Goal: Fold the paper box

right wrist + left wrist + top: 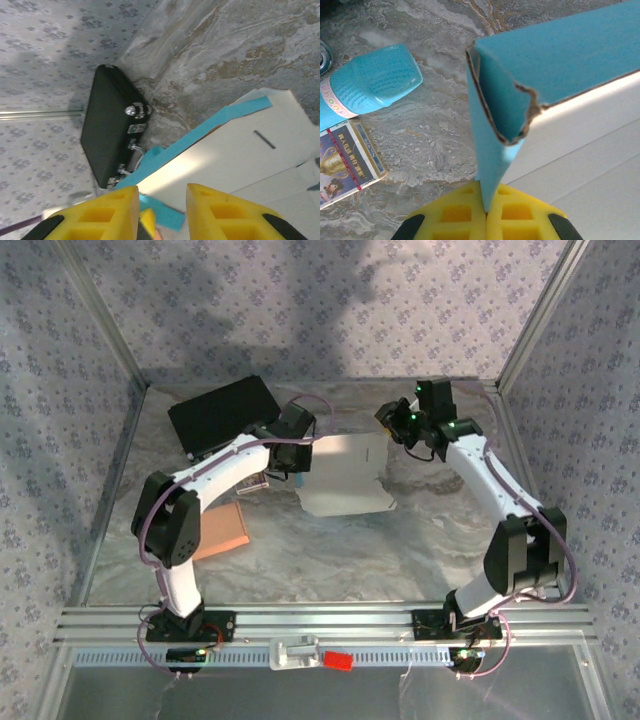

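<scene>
The left gripper [486,212] is pinched tight on an upright blue flap [487,130] of the paper box [345,478], ragged at its top corner. The right gripper [162,202] hangs parted and empty above the box's white panel. The box lies half-flat mid-table [300,560].

Lay open across the near tabletop [330,560], between the two arm bases. Was blocked at the rear left by a black case [222,412], close behind the left gripper [486,207]. Was crowded left of the paper box [345,480] by a blue ribbed thing [375,80], perhaps a brush, a printed pack [347,160] and a brown board [225,530]
</scene>
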`<action>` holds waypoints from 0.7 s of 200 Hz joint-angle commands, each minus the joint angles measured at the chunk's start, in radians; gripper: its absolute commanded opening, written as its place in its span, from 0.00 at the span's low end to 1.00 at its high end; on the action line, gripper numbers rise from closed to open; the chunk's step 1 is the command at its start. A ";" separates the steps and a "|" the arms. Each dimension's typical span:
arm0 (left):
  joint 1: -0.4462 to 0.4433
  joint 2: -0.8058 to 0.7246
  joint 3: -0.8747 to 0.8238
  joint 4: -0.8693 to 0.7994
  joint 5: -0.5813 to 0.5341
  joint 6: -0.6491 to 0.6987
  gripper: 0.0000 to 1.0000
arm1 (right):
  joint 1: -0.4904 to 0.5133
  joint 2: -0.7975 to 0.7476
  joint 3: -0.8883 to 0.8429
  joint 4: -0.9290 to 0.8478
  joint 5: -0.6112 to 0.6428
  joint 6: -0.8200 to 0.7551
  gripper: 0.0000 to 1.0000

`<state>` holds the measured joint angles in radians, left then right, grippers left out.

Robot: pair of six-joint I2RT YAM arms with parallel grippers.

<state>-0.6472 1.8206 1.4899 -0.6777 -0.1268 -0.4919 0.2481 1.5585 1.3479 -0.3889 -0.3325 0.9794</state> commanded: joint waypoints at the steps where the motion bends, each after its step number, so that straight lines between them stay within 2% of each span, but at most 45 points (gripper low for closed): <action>1: 0.006 -0.042 0.014 -0.037 0.006 -0.016 0.00 | -0.004 0.075 0.073 -0.120 0.041 -0.082 0.31; 45: 0.008 -0.073 -0.020 -0.006 0.027 0.004 0.00 | -0.018 0.202 0.215 -0.206 0.023 -0.190 0.30; 104: 0.008 -0.076 -0.044 0.037 0.048 0.013 0.00 | -0.030 0.299 0.261 -0.235 -0.021 -0.291 0.35; 140: 0.008 -0.084 -0.051 0.049 0.047 0.022 0.00 | -0.023 0.314 0.276 -0.283 -0.038 -0.337 0.35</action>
<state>-0.6468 1.7741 1.4479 -0.6502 -0.0933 -0.4870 0.2268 1.8759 1.6016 -0.6170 -0.3420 0.7052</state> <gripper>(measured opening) 0.053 0.349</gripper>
